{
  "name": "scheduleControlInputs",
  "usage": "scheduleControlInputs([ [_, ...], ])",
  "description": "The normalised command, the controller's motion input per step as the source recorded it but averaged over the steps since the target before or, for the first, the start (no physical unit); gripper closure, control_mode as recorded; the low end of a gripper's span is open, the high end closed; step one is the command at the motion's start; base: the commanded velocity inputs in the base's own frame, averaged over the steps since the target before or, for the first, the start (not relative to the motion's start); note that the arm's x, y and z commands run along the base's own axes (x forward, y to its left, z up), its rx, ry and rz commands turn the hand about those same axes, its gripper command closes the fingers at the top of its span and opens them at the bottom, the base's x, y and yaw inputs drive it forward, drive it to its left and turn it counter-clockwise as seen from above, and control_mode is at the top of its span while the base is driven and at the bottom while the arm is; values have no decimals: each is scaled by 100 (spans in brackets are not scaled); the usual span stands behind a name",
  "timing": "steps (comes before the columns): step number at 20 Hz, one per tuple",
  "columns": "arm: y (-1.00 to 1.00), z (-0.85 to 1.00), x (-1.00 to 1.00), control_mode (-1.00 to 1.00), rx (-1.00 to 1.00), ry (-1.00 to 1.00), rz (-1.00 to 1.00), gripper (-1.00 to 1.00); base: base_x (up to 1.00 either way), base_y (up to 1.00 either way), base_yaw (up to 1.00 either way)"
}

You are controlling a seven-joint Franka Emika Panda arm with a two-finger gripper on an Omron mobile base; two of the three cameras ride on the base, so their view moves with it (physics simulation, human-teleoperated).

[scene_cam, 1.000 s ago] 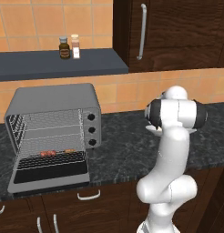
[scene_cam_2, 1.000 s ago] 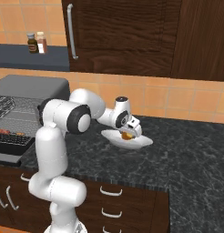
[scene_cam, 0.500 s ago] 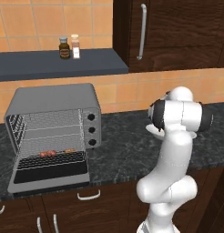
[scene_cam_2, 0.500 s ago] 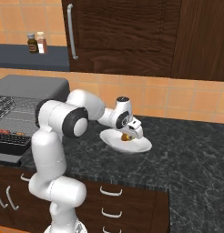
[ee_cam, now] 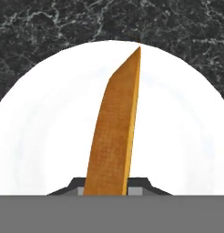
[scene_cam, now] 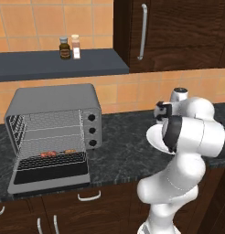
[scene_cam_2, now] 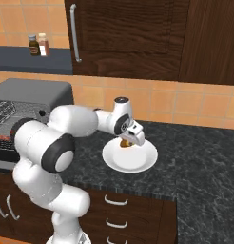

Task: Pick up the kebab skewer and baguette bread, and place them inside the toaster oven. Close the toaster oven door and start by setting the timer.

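Observation:
My gripper (scene_cam_2: 130,141) is shut on the baguette bread (scene_cam_2: 123,143), a golden-orange loaf held just above a white plate (scene_cam_2: 133,162) on the dark counter. In the hand view the baguette bread (ee_cam: 114,127) runs up from between the dark fingertips (ee_cam: 73,184) over the plate (ee_cam: 45,127). To the left stands the grey toaster oven (scene_cam: 50,98). Its door (scene_cam: 50,177) hangs open and flat, and three black knobs (scene_cam: 91,130) line its right side. The kebab skewer (scene_cam: 57,153) lies on the lower wire rack inside. My arm hides most of the hand in the left base view.
Two spice bottles (scene_cam: 70,47) stand on a dark shelf above the oven. A dark wood cabinet with a long bar handle (scene_cam: 142,32) hangs over the counter. Black marbled counter (scene_cam: 121,153) stretches between the oven and the plate.
The gripper has risen slightly with the baguette bread, and the plate, tipped before, now lies flat, so more of it shows. The arm's elbow has swung a little to the right.

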Motion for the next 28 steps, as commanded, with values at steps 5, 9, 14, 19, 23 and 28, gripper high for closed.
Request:
scheduleControlInputs([
  [5,97,90,-99,-100,0,-1,-1,100,0,0,0],
  [9,100,60,-100,-100,0,-5,-4,100,0,0,0],
  [14,100,38,-91,-100,-5,0,0,100,0,0,0],
  [19,100,28,-37,-100,-12,0,0,100,0,0,0],
  [23,100,20,-4,-100,-14,0,0,100,0,0,0],
  [28,100,25,3,-100,-10,2,0,100,0,0,0],
])
